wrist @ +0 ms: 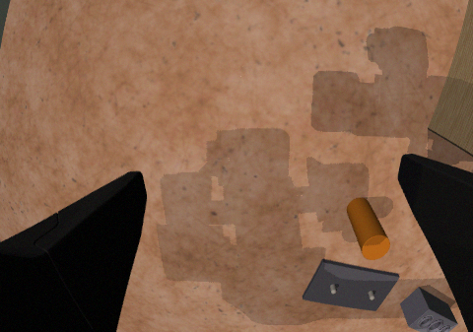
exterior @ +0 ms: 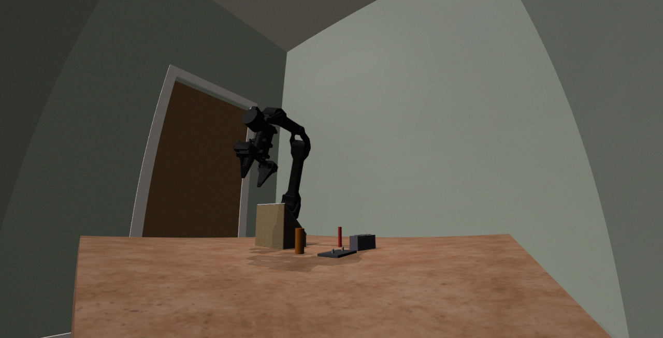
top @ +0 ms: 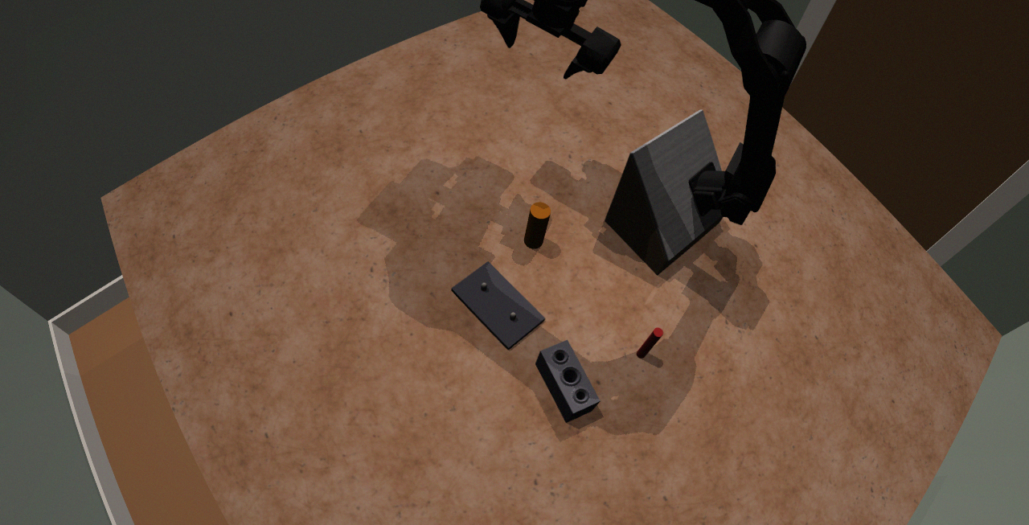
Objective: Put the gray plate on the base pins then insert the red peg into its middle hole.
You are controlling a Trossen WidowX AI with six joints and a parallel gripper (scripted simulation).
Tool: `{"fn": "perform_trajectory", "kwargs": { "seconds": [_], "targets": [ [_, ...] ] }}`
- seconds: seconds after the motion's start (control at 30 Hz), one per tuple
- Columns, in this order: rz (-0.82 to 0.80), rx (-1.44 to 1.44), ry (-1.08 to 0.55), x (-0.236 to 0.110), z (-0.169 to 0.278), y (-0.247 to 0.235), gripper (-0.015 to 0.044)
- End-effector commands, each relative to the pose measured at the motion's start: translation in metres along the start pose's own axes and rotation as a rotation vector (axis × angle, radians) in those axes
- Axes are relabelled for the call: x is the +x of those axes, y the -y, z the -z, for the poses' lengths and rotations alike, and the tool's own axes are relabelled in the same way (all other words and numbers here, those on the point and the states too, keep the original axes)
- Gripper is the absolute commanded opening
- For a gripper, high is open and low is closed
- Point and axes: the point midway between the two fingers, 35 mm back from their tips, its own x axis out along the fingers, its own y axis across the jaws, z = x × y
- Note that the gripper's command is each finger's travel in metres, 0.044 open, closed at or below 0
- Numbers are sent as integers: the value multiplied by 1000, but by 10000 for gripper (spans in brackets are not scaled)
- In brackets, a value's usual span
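Observation:
The dark flat base with two small pins lies on the table. The gray plate, a thick block with three holes in a row, lies on the table just beside the base. The red peg stands upright a little way from the plate; it does not show in the wrist view. My gripper is open and empty. It hangs high above the table, well away from these parts, fingers pointing down.
An orange cylinder stands upright near the base. A large wedge block stands by the arm's foot. The brown table ends at edges on all sides.

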Motion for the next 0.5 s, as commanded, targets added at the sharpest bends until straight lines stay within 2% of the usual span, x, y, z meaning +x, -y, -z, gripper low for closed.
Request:
{"fn": "perform_trajectory", "kwargs": {
  "seconds": [0.0,0.47],
  "targets": [
    [-15,-608,-13,-11,66,22,440],
    [-58,-1683,-39,-18,164,65,440]
  ]
}}
